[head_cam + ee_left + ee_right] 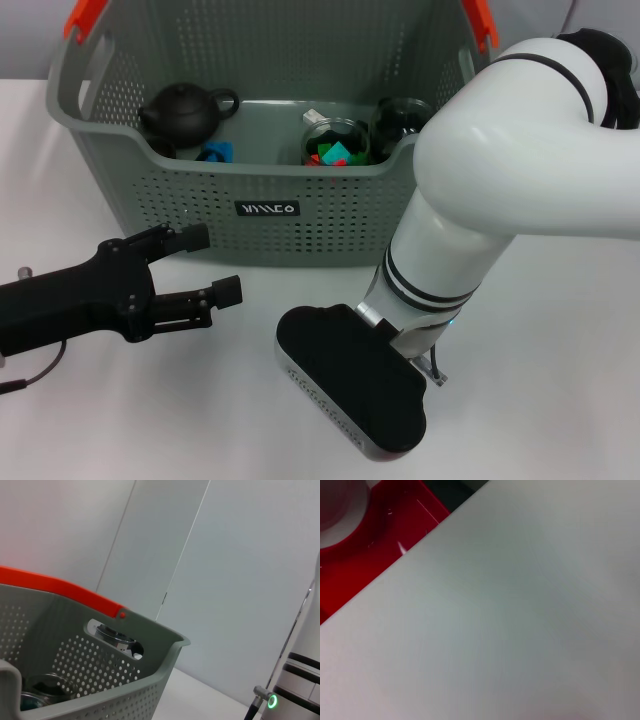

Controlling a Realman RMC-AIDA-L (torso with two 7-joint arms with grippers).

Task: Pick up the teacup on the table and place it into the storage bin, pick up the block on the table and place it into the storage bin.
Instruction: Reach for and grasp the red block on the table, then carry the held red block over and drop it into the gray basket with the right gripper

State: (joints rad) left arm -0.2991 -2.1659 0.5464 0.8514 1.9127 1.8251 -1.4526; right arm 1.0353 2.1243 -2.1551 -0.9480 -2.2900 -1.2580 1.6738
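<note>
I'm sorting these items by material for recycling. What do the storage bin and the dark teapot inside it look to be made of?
The storage bin looks like moulded plastic: matte grey-green walls pierced with even rows of small holes, and glossy orange-red handles. The teapot seems to be unglazed dark clay or a similar ceramic, judging by its dull, near-black surface with only soft highlights; cast metal cannot be ruled out.

One marking is found: a small black label point(267, 209) with white lettering, fixed to the near wall of the storage bin point(330, 215), which is placed toward the far edge of the tabletop point(180, 420). The characters are stylised and cannot be read with certainty; only a row of slanted strokes followed by rounded shapes is made out. No other text, number or sign is seen.
</note>
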